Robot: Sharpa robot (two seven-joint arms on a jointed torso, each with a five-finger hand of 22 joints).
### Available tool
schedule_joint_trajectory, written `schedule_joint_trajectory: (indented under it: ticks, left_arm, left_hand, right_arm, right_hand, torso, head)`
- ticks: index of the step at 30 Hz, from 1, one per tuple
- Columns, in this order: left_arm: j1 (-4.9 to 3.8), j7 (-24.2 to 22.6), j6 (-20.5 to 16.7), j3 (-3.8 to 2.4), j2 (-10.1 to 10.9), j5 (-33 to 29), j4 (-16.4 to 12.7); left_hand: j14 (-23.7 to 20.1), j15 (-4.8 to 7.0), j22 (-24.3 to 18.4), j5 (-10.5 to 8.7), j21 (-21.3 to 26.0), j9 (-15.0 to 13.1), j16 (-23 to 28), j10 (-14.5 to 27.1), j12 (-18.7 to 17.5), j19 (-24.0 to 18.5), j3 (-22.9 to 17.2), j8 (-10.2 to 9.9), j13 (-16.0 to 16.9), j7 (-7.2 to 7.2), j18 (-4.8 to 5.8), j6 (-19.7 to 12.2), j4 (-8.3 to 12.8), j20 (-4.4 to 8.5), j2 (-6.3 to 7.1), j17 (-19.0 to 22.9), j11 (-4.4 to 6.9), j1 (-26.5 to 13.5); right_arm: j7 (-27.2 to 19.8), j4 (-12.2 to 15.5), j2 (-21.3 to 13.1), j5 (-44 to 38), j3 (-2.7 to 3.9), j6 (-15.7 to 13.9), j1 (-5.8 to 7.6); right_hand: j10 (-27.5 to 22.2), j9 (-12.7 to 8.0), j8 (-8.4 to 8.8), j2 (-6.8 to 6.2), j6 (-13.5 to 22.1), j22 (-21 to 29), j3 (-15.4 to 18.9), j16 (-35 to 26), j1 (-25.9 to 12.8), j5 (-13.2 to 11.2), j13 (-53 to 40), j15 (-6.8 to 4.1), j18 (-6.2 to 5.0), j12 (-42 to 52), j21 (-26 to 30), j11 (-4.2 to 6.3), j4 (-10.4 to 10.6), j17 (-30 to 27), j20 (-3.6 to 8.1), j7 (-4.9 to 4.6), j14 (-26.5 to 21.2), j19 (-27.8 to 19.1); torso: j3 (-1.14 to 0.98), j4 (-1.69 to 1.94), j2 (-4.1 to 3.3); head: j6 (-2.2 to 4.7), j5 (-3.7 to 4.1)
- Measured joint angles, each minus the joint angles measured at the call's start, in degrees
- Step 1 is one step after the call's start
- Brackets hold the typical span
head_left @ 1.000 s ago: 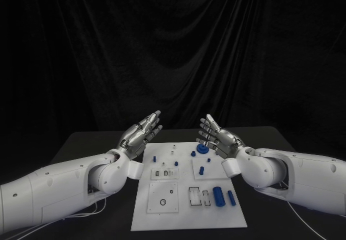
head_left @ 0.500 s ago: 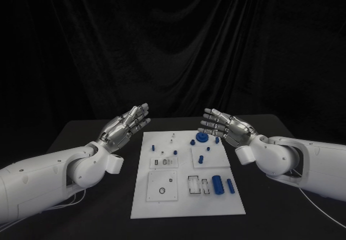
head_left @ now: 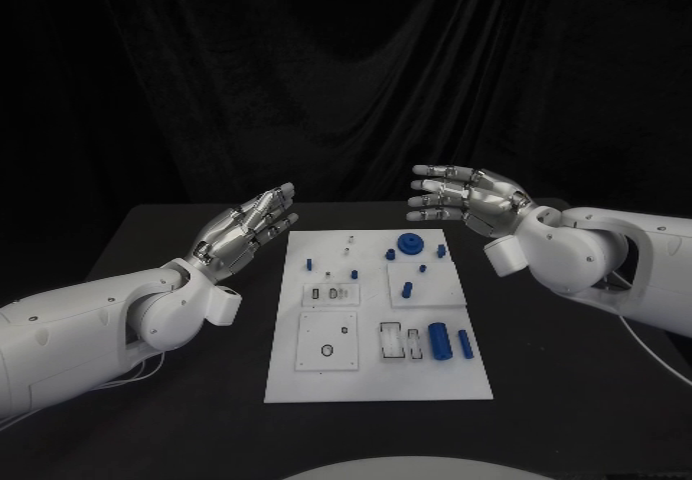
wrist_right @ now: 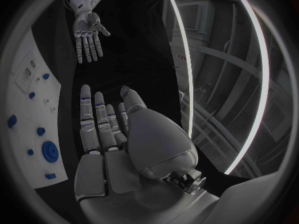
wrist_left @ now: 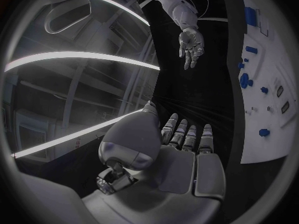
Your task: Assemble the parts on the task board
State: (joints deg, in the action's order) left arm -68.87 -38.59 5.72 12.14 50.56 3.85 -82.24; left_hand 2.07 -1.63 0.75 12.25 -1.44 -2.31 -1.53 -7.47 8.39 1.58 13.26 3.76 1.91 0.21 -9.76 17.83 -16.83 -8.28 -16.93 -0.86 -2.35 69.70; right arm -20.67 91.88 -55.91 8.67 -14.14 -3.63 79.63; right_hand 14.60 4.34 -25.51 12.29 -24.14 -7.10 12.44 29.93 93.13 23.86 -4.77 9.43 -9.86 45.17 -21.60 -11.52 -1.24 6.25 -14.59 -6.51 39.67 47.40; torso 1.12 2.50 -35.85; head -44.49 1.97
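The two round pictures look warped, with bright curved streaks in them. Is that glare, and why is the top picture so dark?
Wrist views: fisheye bending; the streaks look like room lights, curved by the lens, behind the left hand and right hand. Head view: black curtain and black table, so the white task board stands out evenly lit.

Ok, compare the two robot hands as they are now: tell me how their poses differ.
The left robot hand is raised beside the task board, off its left edge; the right robot hand is about as high, beyond the board's far right corner. The left's fingers point away toward the curtain; the right's point across toward the left. Both are open, fingers extended, holding nothing.
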Motion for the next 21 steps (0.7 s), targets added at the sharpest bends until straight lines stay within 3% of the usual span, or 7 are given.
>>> schedule_joint_trajectory:
  ticks: [3,7,10,15,21]
  left_arm:
    - [0.0,0.0,0.0,0.0,0.6,0.2,-0.3]
    - [-0.02,0.0,0.0,0.0,2.0,0.4,-1.7]
    - [-0.08,0.0,-0.1,0.01,3.2,0.5,-2.8]
    - [-0.59,-0.1,-0.3,0.01,5.1,0.6,-4.6]
    - [-0.92,-0.1,-0.5,-0.01,6.1,0.6,-6.1]
  left_hand:
    - [0.0,0.0,0.0,0.93,0.0,0.0,0.0,0.0,0.0,0.0,0.0,0.0,0.0,0.14,0.0,0.1,0.0,0.0,0.28,0.0,0.0,0.3]
    - [0.0,0.0,0.0,1.0,0.0,0.0,0.0,0.0,0.0,-0.2,0.0,0.0,0.0,0.21,0.0,0.2,0.0,0.2,0.28,0.0,0.0,0.3]
    - [0.0,0.0,0.0,-0.2,0.0,0.0,0.3,0.0,0.0,-0.2,0.1,-0.1,0.0,0.62,0.0,0.2,0.1,0.2,0.51,0.1,0.0,0.5]
    - [0.0,-0.01,0.0,-0.63,0.0,0.0,0.3,0.0,0.0,-0.2,0.5,-0.2,0.0,0.62,0.0,0.2,0.0,0.2,0.73,0.1,0.0,0.7]
    - [0.0,0.0,-0.1,-0.06,0.0,0.0,0.3,0.2,0.0,-0.2,0.8,-0.2,0.0,0.81,0.01,0.0,0.0,0.2,0.73,0.1,-0.16,0.7]
  right_arm:
    - [2.9,-0.8,0.6,-4.0,0.0,-1.0,1.53]
    - [7.1,-1.8,1.6,-12.1,0.03,-2.4,2.96]
    - [9.9,-2.3,2.0,-19.0,0.03,-3.4,3.36]
    - [15.2,-4.0,3.4,-36.9,-0.02,-4.8,4.24]
    - [19.5,-5.2,4.9,-58.6,0.0,-6.2,4.7]
  right_hand:
    - [1.7,0.0,-1.64,0.0,-1.1,-2.2,0.6,2.8,0.0,-0.2,0.4,-1.67,0.0,1.0,-4.2,0.52,-0.1,0.8,1.58,-1.07,5.8,4.0]
    - [9.1,0.3,-3.66,-0.38,-6.1,-10.2,1.3,11.6,0.1,-0.4,0.9,-5.47,0.0,1.2,-17.4,2.41,0.0,3.4,4.93,-1.39,16.6,9.6]
    - [12.1,-0.1,-3.66,-1.16,-8.0,-14.4,1.0,17.3,-0.3,-1.6,1.1,-6.54,0.0,-0.4,-23.5,2.92,1.1,5.6,5.95,-1.46,19.6,10.6]
    - [15.4,-0.4,-0.94,-3.6,-10.2,-22.0,-1.7,26.3,1.3,-1.5,1.1,-8.23,0.01,-4.5,-33.2,3.8,1.5,9.8,7.04,-0.55,22.3,11.1]
    - [20.7,-0.3,3.08,-7.15,-14.0,-35.4,-5.6,30.9,-0.5,-1.4,1.1,-8.79,0.01,-8.7,-42.9,4.44,4.6,12.3,7.9,0.83,26.1,16.8]
  torso:
    - [0.24,0.2,-0.73]
    - [0.59,0.44,-1.79]
    - [0.82,0.65,-2.64]
    - [1.1,1.04,-4.04]
    - [1.46,1.59,-5.71]
  head:
    - [-0.72,-0.01]
    - [-1.32,0.23]
    - [-1.46,0.51]
    - [-1.66,0.99]
    - [-1.54,1.81]
